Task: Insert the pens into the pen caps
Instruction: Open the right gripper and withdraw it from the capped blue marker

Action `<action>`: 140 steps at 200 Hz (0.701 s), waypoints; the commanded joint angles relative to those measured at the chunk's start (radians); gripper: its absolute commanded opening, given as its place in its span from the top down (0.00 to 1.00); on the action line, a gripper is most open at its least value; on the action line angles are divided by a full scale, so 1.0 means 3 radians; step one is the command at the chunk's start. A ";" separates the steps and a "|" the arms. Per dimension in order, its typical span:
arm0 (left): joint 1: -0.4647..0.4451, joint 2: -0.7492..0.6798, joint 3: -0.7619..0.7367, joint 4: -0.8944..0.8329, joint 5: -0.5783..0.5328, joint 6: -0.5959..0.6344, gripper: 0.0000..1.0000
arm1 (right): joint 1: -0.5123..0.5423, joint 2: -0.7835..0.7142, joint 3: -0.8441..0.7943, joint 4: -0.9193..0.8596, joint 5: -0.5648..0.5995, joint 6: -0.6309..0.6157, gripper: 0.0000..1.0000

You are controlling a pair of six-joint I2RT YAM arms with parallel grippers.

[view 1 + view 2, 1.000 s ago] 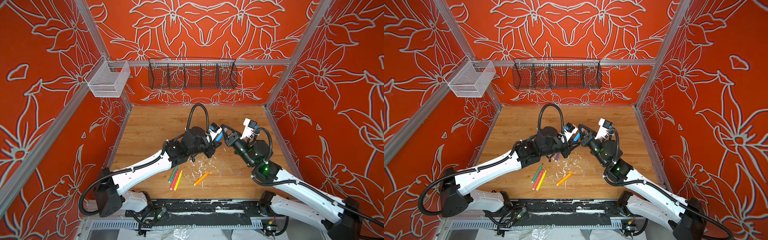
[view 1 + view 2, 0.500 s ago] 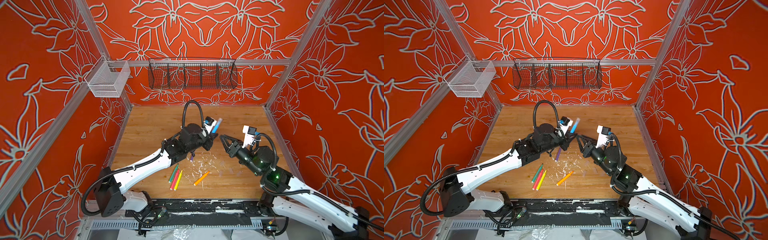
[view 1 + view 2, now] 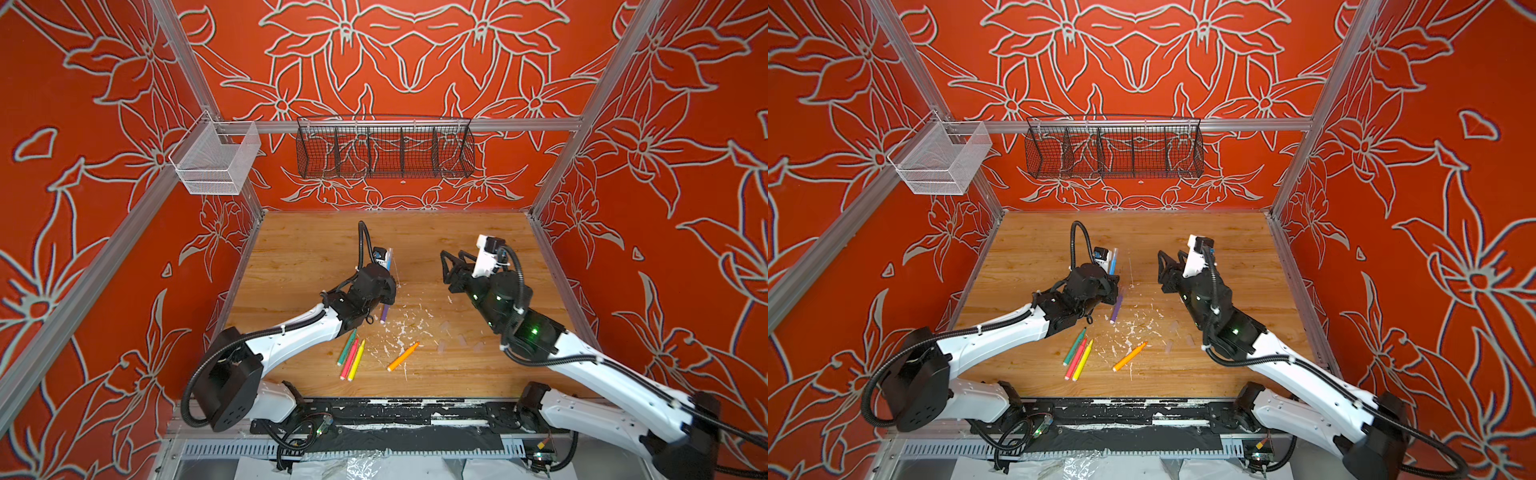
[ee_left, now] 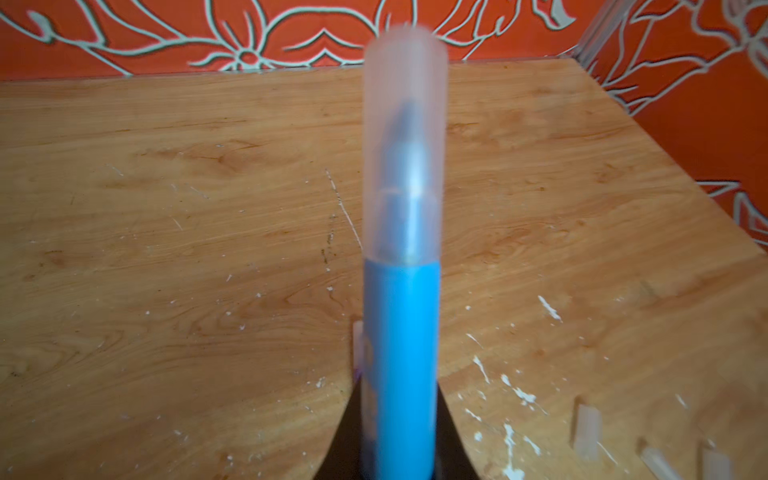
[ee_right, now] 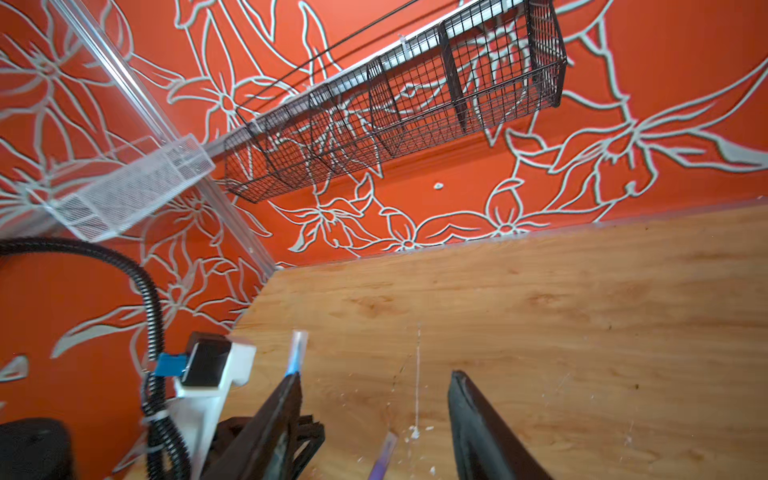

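Once the arms had drawn apart from where they met a second before, the right gripper (image 5: pixel 374 378) stood with its jaws parted and nothing between them, well clear of the left gripper (image 4: pixel 397 451) off to its side. What it had let go of was the clear cap (image 4: pixel 405 145), which now sat over the tip of the blue pen (image 4: pixel 401 353). That pen stuck out of the left gripper, whose jaws were clamped tight on the lower barrel.

From where I stood the cap looked pushed right down to the coloured barrel, so I took that pen as done and ready to be put down.

On the table (image 3: pixel 311 257) just beneath the left gripper lay the purple pen (image 3: pixel 384 312), already capped. Further back along that arm lay the green pen (image 3: pixel 347 347), pink pen (image 3: pixel 350 359) and yellow pen (image 3: pixel 356 360) side by side, with the orange pen (image 3: pixel 402 356) a little apart, all bare. The spare caps (image 4: pixel 587 428) lay behind the right gripper, beside its forearm. By my count four pens remained.
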 commanded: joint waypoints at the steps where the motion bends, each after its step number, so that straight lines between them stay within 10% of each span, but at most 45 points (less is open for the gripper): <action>1: -0.0001 0.0153 0.0177 0.0124 -0.0155 0.0178 1.00 | -0.0149 0.0333 0.0056 0.0774 0.0172 -0.0365 0.38; 42: 0.0002 0.0093 0.0536 -0.0620 -0.0142 -0.0097 1.00 | -0.0326 0.0604 0.0300 0.0881 0.0647 -0.0104 0.36; 76: 0.0045 0.0122 0.0725 -0.0933 -0.0048 -0.0113 1.00 | -0.0327 0.0552 0.0784 -0.0182 0.0786 -0.0015 0.35; 110: 0.0043 0.0334 0.0362 -0.0665 0.0075 0.0061 1.00 | -0.0351 0.0096 0.0214 -0.0138 0.0256 -0.0173 0.25; 140: 0.0067 0.0589 0.0878 -0.1511 -0.0033 -0.0159 1.00 | -0.0363 -0.0112 0.0831 -0.1564 -0.0004 0.0320 0.25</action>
